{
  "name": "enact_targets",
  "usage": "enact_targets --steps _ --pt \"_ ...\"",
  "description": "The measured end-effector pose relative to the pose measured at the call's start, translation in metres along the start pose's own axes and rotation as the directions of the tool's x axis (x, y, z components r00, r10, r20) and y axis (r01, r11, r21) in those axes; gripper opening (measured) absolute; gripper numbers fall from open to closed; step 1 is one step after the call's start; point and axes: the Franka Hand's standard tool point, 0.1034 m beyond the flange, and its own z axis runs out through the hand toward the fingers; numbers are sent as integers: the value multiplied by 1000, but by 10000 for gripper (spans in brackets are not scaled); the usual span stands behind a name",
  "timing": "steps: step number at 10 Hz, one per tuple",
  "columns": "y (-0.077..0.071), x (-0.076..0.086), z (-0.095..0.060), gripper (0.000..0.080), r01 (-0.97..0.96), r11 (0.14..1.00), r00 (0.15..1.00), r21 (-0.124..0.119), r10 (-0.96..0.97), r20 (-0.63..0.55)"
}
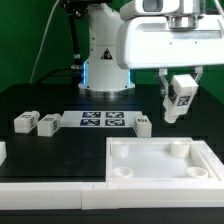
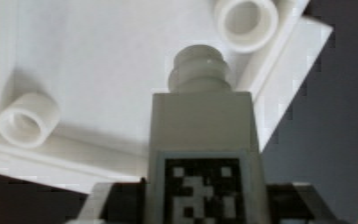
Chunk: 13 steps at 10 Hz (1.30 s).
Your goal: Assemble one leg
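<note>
The fingers (image 1: 163,84), mostly cut off in the wrist view, clamp a tagged white leg (image 2: 202,140); its rounded tip stands out against the socketed panel (image 2: 87,60).

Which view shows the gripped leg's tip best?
Wrist view: the leg fills the frame, its rounded tip clear against the white panel. Exterior view shows the leg small and tilted in the gripper, tip indistinct.

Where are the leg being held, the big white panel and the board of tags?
held leg (image 1: 180,98), exterior view, tagged face.
white panel (image 1: 158,160), exterior view, bare middle.
marker board (image 1: 100,121), exterior view, centre.
</note>
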Motion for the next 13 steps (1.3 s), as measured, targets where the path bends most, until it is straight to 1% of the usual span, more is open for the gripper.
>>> enact_targets --steps 2,3,4,5,6,7,8,9,10,13 --pt "-18 24 4 290 -35 999 999 8 35 -19" --pt "-15 21 5 290 -14 1000 1000 6 15 -16" --pt "-13 22 5 290 -18 1000 999 2 18 -50" --pt "-14 22 6 290 -17 1000 998 2 17 -54" --pt "-13 25 4 290 -18 1000 994 -3 17 -107" --pt "-10 29 2 290 -11 1000 974 -16 7 -226" --pt "-9 20 4 290 -13 1000 962 -22 6 -274" --pt "-6 4 6 290 -17 1000 962 -25 10 -272" --pt "-3 2 7 290 -8 1000 965 -30 0 -261" --pt "14 11 17 290 38 998 964 -55 -51 -260"
